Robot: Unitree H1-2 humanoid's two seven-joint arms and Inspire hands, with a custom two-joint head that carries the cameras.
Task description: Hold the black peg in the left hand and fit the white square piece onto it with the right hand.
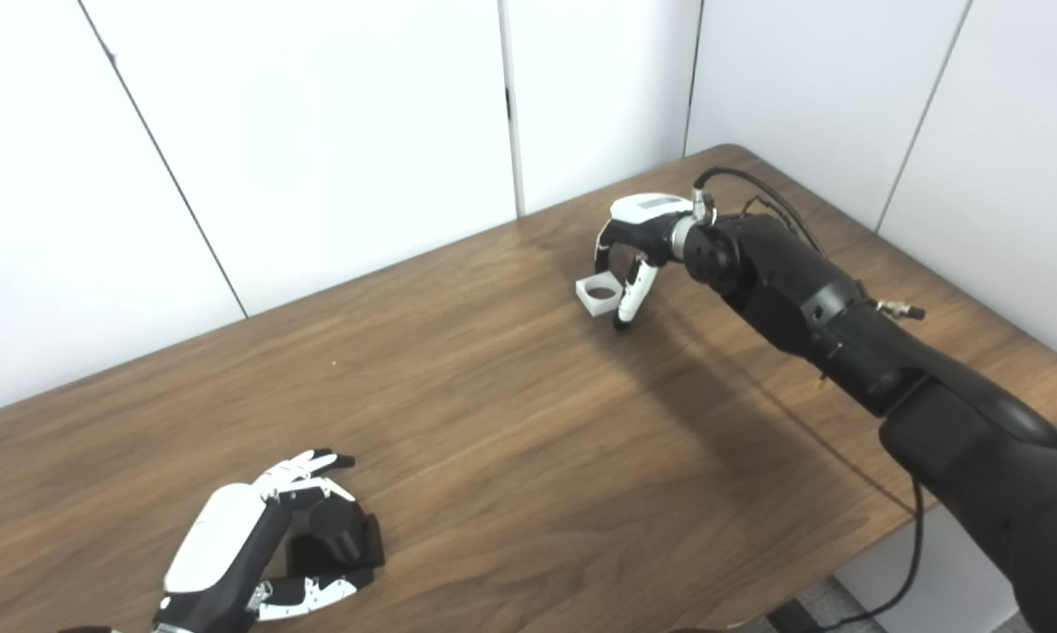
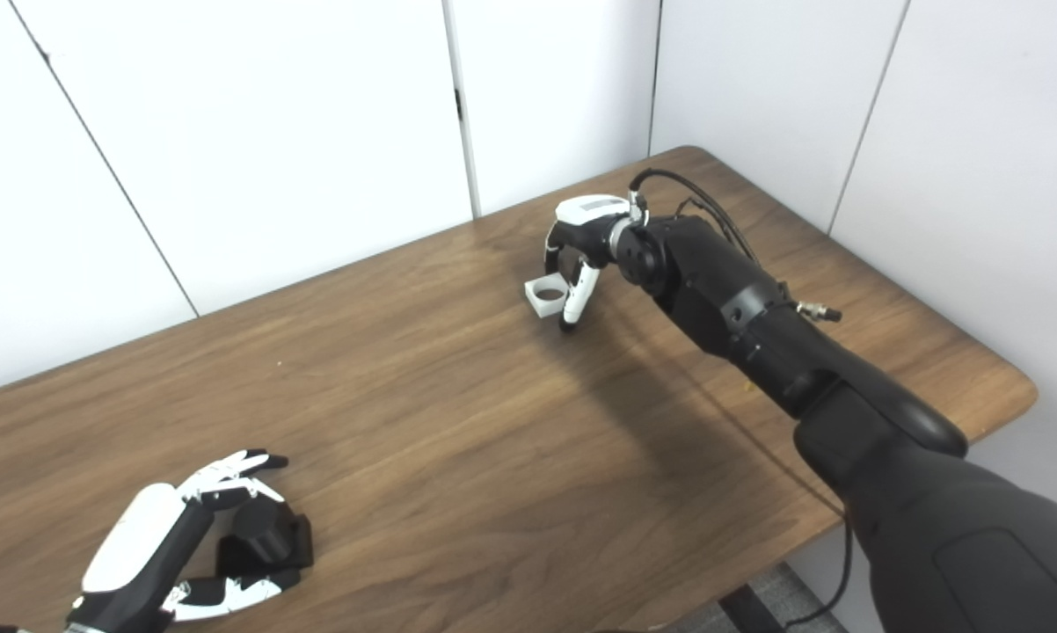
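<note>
The black peg (image 1: 331,526) stands upright on its square black base on the wooden table (image 1: 511,422), near the front left corner. My left hand (image 1: 247,549) lies around it with fingers on the far side and thumb on the near side, part shut, close against the peg and its base. The white square piece (image 1: 599,294), which has a round hole, rests on the table at the back right. My right hand (image 1: 638,251) hangs over it, fingers curved down behind it and the thumb (image 1: 630,299) against its right side; the hand looks open and the piece is not lifted.
White wall panels stand right behind the table's far edge. The table's right end and rounded corner (image 2: 1016,387) lie beyond my right forearm. A black cable (image 1: 911,563) hangs from the right arm past the front edge.
</note>
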